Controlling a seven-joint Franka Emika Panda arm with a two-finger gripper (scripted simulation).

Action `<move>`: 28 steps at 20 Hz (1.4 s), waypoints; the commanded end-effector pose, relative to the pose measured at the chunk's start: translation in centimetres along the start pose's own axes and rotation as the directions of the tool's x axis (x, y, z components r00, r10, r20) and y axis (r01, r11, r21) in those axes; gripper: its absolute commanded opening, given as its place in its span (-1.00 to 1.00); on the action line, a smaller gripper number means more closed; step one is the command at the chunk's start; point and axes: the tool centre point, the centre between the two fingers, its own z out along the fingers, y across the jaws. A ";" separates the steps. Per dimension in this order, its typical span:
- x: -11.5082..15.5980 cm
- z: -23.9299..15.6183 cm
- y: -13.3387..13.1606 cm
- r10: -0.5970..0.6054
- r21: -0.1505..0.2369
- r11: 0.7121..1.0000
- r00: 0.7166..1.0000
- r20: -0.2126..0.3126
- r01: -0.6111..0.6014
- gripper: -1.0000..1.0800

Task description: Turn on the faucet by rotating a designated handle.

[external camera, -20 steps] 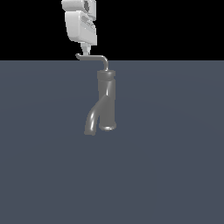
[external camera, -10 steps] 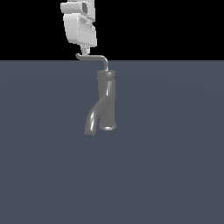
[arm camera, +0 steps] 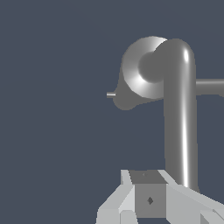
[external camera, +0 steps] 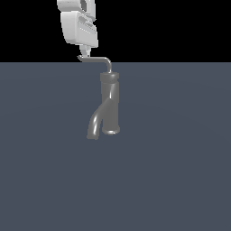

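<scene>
Nothing much has shifted in the last second: the white gripper (external camera: 84, 53) hangs over the far end of the handle (external camera: 95, 59), a little nearer its tip than before, and the faucet (external camera: 108, 106) has not moved.

From the exterior view, the faucet stands upright near the middle of a flat blue-grey floor (external camera: 180, 171). It is a dark, shiny metal cylinder, and a curved spout (external camera: 95, 124) branches off low down and bends toward that view's left. Out of the faucet's top rises a thin, light grey rod bent into an L. Its long arm runs level toward the view's left and ends in a small upturned tip, right beneath the gripper. The gripper's fingertips come down to that tip and seem to touch it (the contact itself is too small to be sure of). Whether the jaws are spread or closed I cannot tell from either view.

The wrist view looks straight down. The faucet (arm camera: 142, 74) appears as a bright round cap, and the handle (arm camera: 178, 118) looms large as a grey bar running from that cap to the gripper (arm camera: 148, 199), whose pale, angular finger bases fill the lower edge.
</scene>
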 end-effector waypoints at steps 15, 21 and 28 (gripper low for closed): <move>-0.2 0.0 4.3 0.000 -0.002 1.000 1.000 0.000 0.000 -1.00; 0.0 0.0 4.7 0.007 0.005 1.000 1.000 -0.002 -0.007 -1.00; 1.2 0.0 6.3 0.005 0.003 1.000 1.000 -0.002 -0.005 -1.00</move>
